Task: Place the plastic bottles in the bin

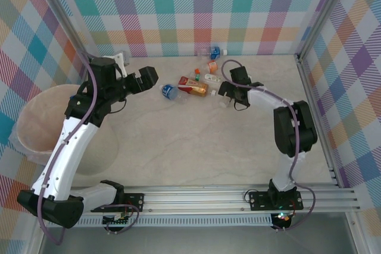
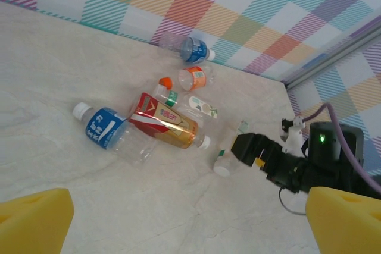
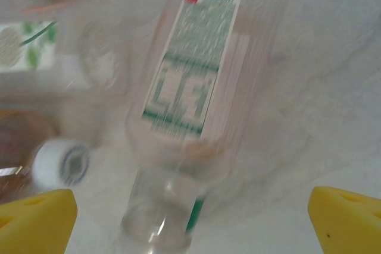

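Several plastic bottles lie in a loose cluster at the back of the table. Among them are a blue-labelled one (image 1: 169, 91) (image 2: 107, 128), a red and gold one (image 1: 193, 87) (image 2: 166, 124), an orange one (image 1: 196, 72) (image 2: 193, 77) and a far blue one (image 1: 214, 52) (image 2: 190, 49). My right gripper (image 1: 226, 91) (image 3: 190, 223) is open, its yellow fingertips (image 3: 36, 218) either side of a clear bottle with a white and green label (image 3: 196, 81) (image 2: 225, 156) that lies on the table. My left gripper (image 1: 146, 78) (image 2: 190, 230) hovers open and empty left of the cluster. The pale pink bin (image 1: 27, 129) stands at the far left.
A white and green-labelled bottle (image 2: 202, 106) lies between the cluster and the right gripper. Checked walls close off the back and sides, with metal posts (image 1: 315, 99) on the right. The left arm (image 1: 71, 141) reaches over beside the bin's rim.
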You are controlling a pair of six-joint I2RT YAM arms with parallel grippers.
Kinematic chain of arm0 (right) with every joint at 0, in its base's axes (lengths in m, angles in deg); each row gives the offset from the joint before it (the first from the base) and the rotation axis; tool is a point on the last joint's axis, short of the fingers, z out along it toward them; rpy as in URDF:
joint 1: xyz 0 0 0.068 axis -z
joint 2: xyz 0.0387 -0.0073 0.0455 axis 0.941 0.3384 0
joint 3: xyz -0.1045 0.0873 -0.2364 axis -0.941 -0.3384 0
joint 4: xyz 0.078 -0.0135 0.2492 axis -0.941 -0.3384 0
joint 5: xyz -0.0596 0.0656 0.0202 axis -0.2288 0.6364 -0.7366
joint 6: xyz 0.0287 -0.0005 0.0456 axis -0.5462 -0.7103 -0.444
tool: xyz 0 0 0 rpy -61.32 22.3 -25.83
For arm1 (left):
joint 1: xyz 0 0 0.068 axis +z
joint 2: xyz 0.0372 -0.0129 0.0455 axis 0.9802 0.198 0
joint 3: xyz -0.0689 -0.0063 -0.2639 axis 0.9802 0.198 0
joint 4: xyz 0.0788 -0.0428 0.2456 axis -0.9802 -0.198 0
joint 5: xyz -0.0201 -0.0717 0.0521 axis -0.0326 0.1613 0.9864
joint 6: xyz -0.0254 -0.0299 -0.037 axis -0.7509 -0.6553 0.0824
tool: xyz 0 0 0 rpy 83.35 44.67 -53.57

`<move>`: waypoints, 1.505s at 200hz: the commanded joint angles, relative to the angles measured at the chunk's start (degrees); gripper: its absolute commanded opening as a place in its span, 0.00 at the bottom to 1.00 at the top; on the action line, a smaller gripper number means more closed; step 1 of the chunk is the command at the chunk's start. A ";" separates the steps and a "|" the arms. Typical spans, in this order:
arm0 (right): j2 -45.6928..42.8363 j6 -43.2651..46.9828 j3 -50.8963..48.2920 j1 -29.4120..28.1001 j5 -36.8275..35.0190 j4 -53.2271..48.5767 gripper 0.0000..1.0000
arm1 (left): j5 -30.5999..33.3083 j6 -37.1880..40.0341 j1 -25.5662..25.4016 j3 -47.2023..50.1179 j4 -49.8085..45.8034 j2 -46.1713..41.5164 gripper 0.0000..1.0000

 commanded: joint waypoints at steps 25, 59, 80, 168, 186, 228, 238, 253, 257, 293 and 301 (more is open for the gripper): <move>9.35 3.85 12.42 0.69 0.59 -7.73 0.97 | 3.69 1.52 -0.70 1.84 0.24 -1.63 1.00; 14.37 4.51 18.37 0.76 0.16 -11.78 0.96 | 3.79 1.27 -0.70 2.13 0.26 -1.11 1.00; 16.48 4.85 20.68 0.67 -1.78 -13.68 0.92 | 4.05 1.39 -0.70 2.15 0.02 -0.85 1.00; 7.13 14.48 9.04 0.75 -1.75 -0.52 0.56 | 5.42 -1.14 -0.69 1.85 -1.33 0.84 1.00; 0.87 17.49 3.31 0.75 0.44 4.06 0.52 | 3.27 -1.19 -0.70 2.20 -0.42 1.48 1.00; -14.75 21.00 -11.94 0.60 14.47 15.49 0.48 | -4.80 -3.91 -0.70 1.70 1.16 5.10 1.00; -17.31 20.90 -13.97 0.44 18.16 16.26 0.48 | -7.21 -4.30 -0.70 1.63 1.72 5.99 1.00; -21.30 20.77 -17.40 -0.21 22.84 18.60 0.47 | -10.91 -5.36 -0.70 2.40 3.97 6.79 1.00; -22.30 20.77 -18.11 -0.47 24.04 19.45 0.47 | -12.12 -5.66 -0.70 2.88 5.13 6.86 1.00; -29.08 23.90 -24.67 -6.15 32.02 29.01 0.47 | -21.03 -9.26 -2.41 7.53 17.88 6.61 1.00; -29.45 24.23 -24.88 -7.49 32.79 29.75 0.47 | -21.08 -9.38 -3.20 8.03 19.32 6.79 1.00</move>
